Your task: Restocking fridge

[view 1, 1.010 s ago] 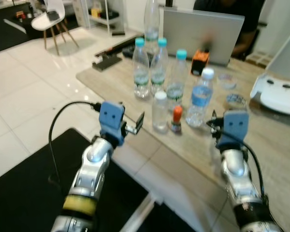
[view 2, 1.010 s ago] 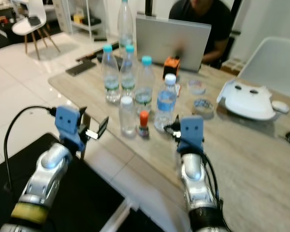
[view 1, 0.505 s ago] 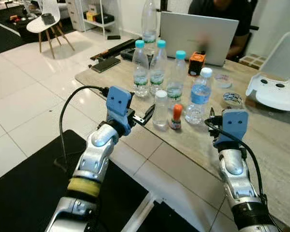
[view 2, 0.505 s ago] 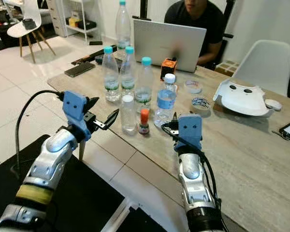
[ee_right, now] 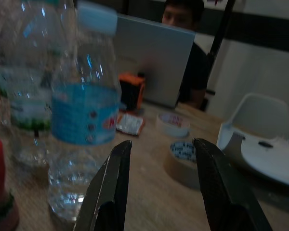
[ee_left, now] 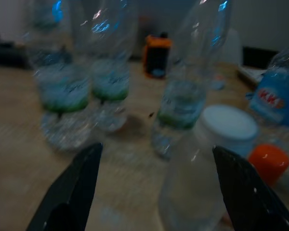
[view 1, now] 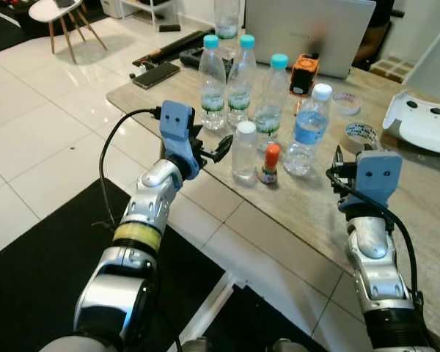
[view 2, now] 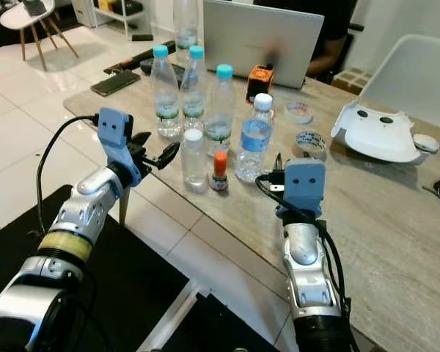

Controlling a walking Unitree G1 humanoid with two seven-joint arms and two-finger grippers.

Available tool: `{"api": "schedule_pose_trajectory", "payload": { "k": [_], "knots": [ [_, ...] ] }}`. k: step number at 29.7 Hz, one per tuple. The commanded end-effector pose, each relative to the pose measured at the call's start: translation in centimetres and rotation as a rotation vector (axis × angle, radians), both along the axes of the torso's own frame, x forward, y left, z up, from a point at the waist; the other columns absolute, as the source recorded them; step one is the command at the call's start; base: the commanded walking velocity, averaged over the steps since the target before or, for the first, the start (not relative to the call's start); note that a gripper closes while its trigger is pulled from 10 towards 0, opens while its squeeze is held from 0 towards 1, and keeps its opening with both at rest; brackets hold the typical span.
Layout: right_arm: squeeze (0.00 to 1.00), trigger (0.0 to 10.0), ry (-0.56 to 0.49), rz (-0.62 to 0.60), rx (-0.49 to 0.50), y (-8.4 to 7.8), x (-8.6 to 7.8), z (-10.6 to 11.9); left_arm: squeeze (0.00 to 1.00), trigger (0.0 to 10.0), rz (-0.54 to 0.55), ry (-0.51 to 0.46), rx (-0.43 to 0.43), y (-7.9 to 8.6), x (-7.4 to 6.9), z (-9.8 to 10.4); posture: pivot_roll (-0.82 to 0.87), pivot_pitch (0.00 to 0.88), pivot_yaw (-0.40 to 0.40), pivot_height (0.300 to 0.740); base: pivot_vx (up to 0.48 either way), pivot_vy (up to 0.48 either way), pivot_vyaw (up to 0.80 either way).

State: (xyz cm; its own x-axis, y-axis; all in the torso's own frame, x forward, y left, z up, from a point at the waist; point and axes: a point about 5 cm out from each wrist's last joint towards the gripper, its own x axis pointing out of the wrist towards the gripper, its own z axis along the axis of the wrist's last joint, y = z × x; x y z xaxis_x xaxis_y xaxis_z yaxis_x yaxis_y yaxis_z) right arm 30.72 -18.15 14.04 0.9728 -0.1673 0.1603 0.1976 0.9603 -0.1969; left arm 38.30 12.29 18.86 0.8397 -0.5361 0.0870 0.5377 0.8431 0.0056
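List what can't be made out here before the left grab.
- Blue-label bottle: left wrist view's edge cuts it off; print blurred.
- Green-label bottles: same view, motion-blurred, labels unreadable.
- Tall bottle: left eye view's top edge cuts off its cap.
- Tape roll: right wrist view, too dark to read.
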Motion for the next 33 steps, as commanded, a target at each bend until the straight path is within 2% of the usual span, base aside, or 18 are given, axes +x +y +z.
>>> {"api": "schedule_pose_trajectory", "payload": {
  "k": [1, 4, 12, 17, 23, 24, 25, 26, 27, 29, 30, 31, 32, 33],
  "knots": [
    [0.11, 10.0, 0.007, -0.015, 0.005, -0.5, -0.3, 0.0, 0.0, 10.0, -0.045, 0.0, 0.013, -1.0, -0.1, -0.2, -0.01, 0.142, -0.004, 0.74, 0.0, 0.0, 0.0],
    [0.11, 10.0, 0.004, -0.026, 0.006, -0.5, -0.3, 0.3, 0.0, 10.0, -0.079, -0.046, 0.06, -1.5, -0.2, 0.3, -0.01, 0.146, 0.004, 0.74, 0.0, 0.0, 0.0],
    [0.11, 10.0, -0.003, -0.04, 0.01, -0.8, -0.2, 0.8, 0.0, 10.0, -0.143, -0.082, 0.083, -1.6, -0.8, 0.5, 0.0, 0.144, 0.007, 0.74, 0.0, 0.0, 0.0],
    [0.11, 10.0, -0.004, -0.04, 0.009, -0.9, -0.1, 0.9, 0.0, 10.0, -0.178, -0.096, 0.064, -2.0, -0.6, 1.3, 0.0, 0.14, 0.008, 0.74, 0.0, 0.0, 0.0],
    [0.11, 10.0, -0.006, -0.041, 0.01, -0.8, -0.2, 1.0, 0.0, 10.0, -0.193, -0.094, 0.053, -3.0, 0.3, 2.1, -0.02, 0.144, 0.02, 0.74, 0.0, 0.0, 0.0],
    [0.11, 10.0, -0.006, -0.043, 0.011, -0.8, -0.3, 1.0, 0.0, 9.3, -0.185, -0.088, 0.06, -3.2, 0.5, 2.1, -0.02, 0.147, 0.023, 0.74, 0.0, 0.0, 0.0],
    [0.11, 10.0, -0.005, -0.045, 0.012, -0.8, -0.5, 1.0, 0.0, 6.5, -0.175, -0.082, 0.066, -3.2, 0.7, 2.1, -0.02, 0.15, 0.024, 0.74, 0.0, 0.0, 0.0],
    [0.11, 10.0, -0.005, -0.045, 0.012, -0.8, -0.5, 1.0, 0.0, 6.5, -0.175, -0.082, 0.066, -3.2, 0.7, 2.1, -0.02, 0.15, 0.024, 0.74, 0.0, 0.0, 0.0],
    [0.11, 10.0, -0.003, -0.047, 0.012, -0.8, -0.6, 1.0, 0.0, 5.7, -0.171, -0.079, 0.07, -3.2, 0.8, 2.1, -0.03, 0.153, 0.025, 0.74, 0.0, 0.0, 0.0],
    [0.11, 10.0, -0.002, -0.048, 0.012, -0.8, -0.7, 1.0, 0.0, 5.7, -0.169, -0.077, 0.071, -3.2, 0.9, 2.1, -0.03, 0.153, 0.025, 0.74, 0.0, 0.0, 0.0],
    [0.11, 10.0, 0.001, -0.05, 0.013, -0.8, -0.7, 0.9, 0.0, 3.8, -0.171, -0.071, 0.07, -3.2, 0.9, 2.1, -0.03, 0.158, 0.027, 0.74, 0.0, 0.0, 0.0],
    [0.11, 10.0, 0.001, -0.05, 0.013, -0.8, -0.7, 0.9, 0.0, 3.8, -0.171, -0.071, 0.07, -3.2, 0.9, 2.1, -0.03, 0.158, 0.027, 0.74, 0.0, 0.0, 0.0],
    [0.11, 10.0, 0.003, -0.05, 0.013, -0.8, -0.8, 0.9, 0.0, 2.9, -0.172, -0.06, 0.065, -3.3, 1.0, 2.0, -0.03, 0.161, 0.029, 0.74, 0.0, 0.0, 0.0],
    [0.11, 10.0, 0.003, -0.05, 0.013, -0.8, -0.8, 0.9, 0.0, 2.9, -0.172, -0.06, 0.065, -3.3, 1.0, 2.0, -0.03, 0.161, 0.029, 0.74, 0.0, 0.0, 0.0]
  ]
}}
